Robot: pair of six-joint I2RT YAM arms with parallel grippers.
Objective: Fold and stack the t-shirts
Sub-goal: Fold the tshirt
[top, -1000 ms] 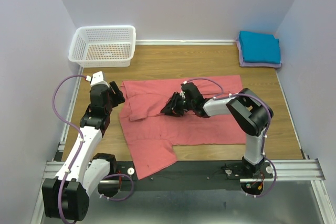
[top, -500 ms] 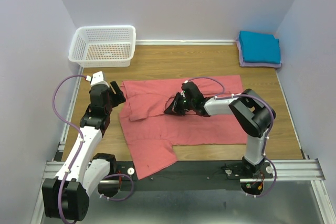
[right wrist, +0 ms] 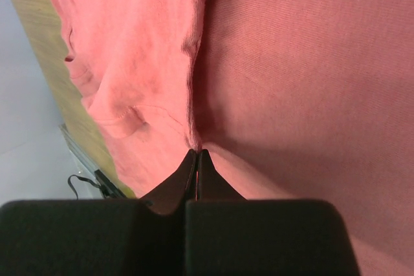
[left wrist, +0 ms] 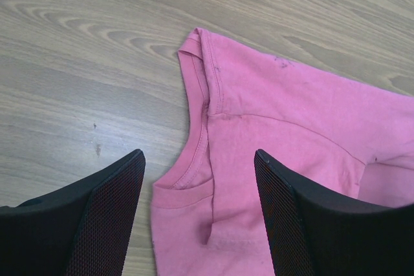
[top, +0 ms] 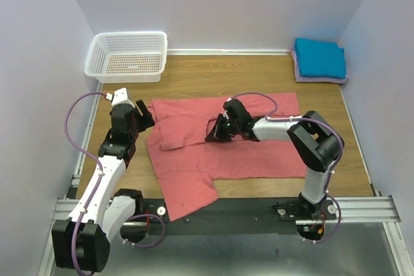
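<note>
A salmon-pink t-shirt lies spread on the wooden table, rumpled at its left half. My right gripper is low over its middle, shut on a pinched ridge of the salmon-pink cloth; in the right wrist view the jaws meet with the fold running into them. My left gripper hovers open at the shirt's left edge, its fingers straddling the collar and shoulder seam. A folded teal-blue t-shirt rests on a pale lavender one at the back right.
A white lattice basket stands at the back left corner. Walls close in the table on the left, back and right. The shirt's lower left corner hangs over the near table edge.
My right gripper has shut on a fold of the salmon-pink shirt and shifted slightly right, lifting a small ridge. My left gripper has opened a little wider and stays in place.
</note>
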